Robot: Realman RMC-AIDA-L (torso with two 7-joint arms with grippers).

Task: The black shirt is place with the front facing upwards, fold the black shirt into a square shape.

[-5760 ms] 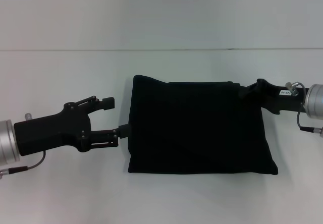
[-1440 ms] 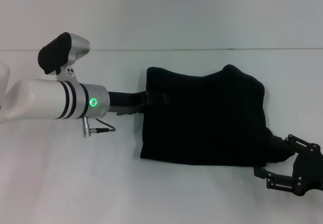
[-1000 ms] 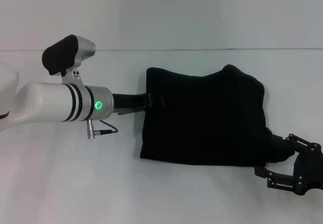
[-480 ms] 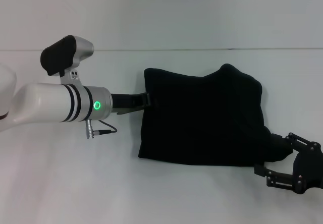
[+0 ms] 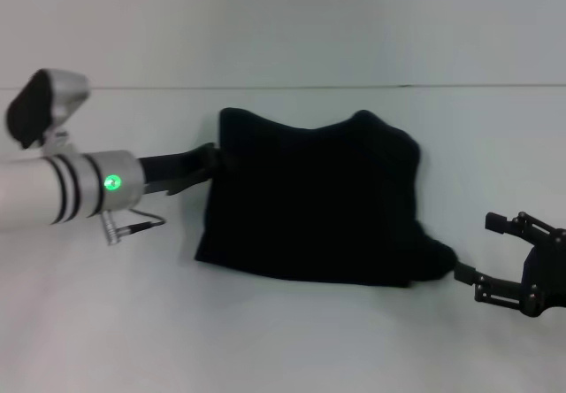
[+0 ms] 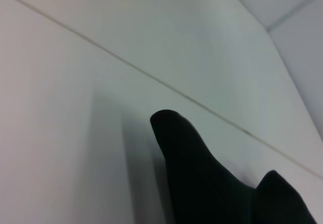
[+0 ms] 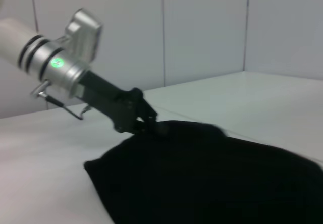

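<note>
The black shirt (image 5: pixel 309 203) lies folded into a rough rectangle on the white table, with its far edge bunched and no lettering showing. My left gripper (image 5: pixel 215 157) is shut on the shirt's far left corner. The right wrist view shows this gripper (image 7: pixel 146 122) pinching the shirt's edge (image 7: pixel 212 173). My right gripper (image 5: pixel 476 249) is open at the near right, just beside the shirt's near right corner and holding nothing. The left wrist view shows only a raised part of the shirt (image 6: pixel 202 183).
The white table (image 5: pixel 292 340) spreads all around the shirt. A wall (image 5: pixel 283 21) stands behind its far edge. The left arm's white forearm (image 5: pixel 53 194) reaches in from the left.
My left gripper has pulled back to the left and dragged the shirt with it. The right gripper has let go of the far right corner and stands open beside the near right one.
</note>
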